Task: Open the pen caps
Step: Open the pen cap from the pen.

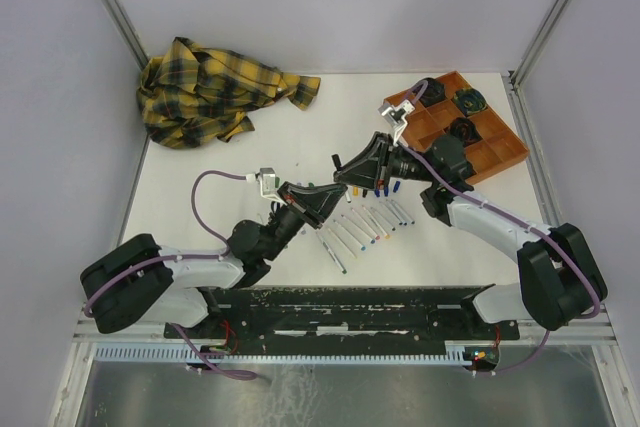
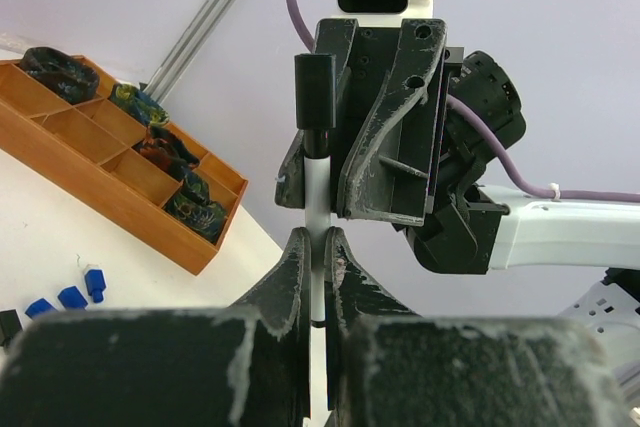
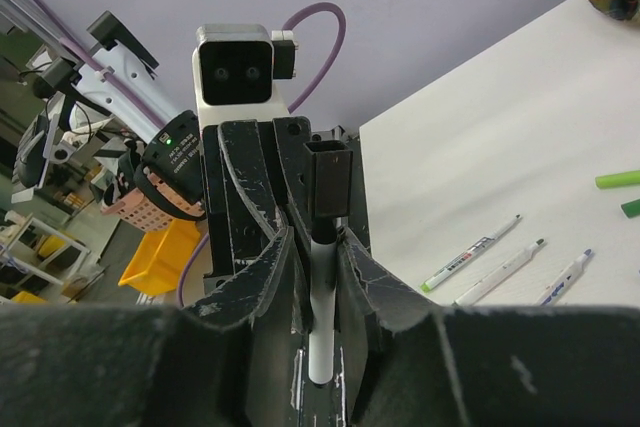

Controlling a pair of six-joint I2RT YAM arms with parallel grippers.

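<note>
Spanning the gap above the table (image 1: pixel 300 137), one pen (image 2: pixel 316 182) is clamped by the left gripper (image 2: pixel 316 242), the right gripper (image 3: pixel 320 247) part open around it, with its black cap (image 2: pixel 314 87) on; blue caps (image 2: pixel 68 297) are scattered below.

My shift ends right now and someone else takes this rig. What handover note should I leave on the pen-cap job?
Left claw: shut on the white pen.
Right claw: around the same pen's barrel; a firm grip is not clear.
Black cap: on that pen, not yet off.
Done: the row of pens laid out below the claws looks uncapped; blue caps and green caps lie loose nearby.
Left: pull the black cap off, then put pen and cap down.
</note>
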